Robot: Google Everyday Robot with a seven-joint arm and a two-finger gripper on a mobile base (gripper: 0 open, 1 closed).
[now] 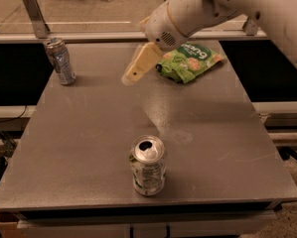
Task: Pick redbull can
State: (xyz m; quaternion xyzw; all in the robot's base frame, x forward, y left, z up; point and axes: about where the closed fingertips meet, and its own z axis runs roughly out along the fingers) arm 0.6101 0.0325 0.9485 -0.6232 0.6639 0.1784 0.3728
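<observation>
The redbull can stands upright at the far left corner of the table, close to the left edge, its silver top facing up and its bluish-grey panels turned toward the camera. Nothing touches it.

My gripper hangs in the air to the right of that can, well apart from it, over the far half of the table. It points down and to the left, cream-coloured, with its tip above the bare grey surface. Whether it is open or closed I cannot tell from this angle (the cream parts read as one shape). It has hold of nothing that I can see.

My arm, white and thick, reaches in from the upper right to carry the gripper.

Just to the right of the gripper lies a green snack bag, flat on the table near the far edge. My wrist hangs above its left end.

Nearer the camera, close to the front edge and about midway across, stands a wider can with a white and green label, upright with its top opened.

Behind the table runs a rail with a slanted metal post just beyond the redbull can.
</observation>
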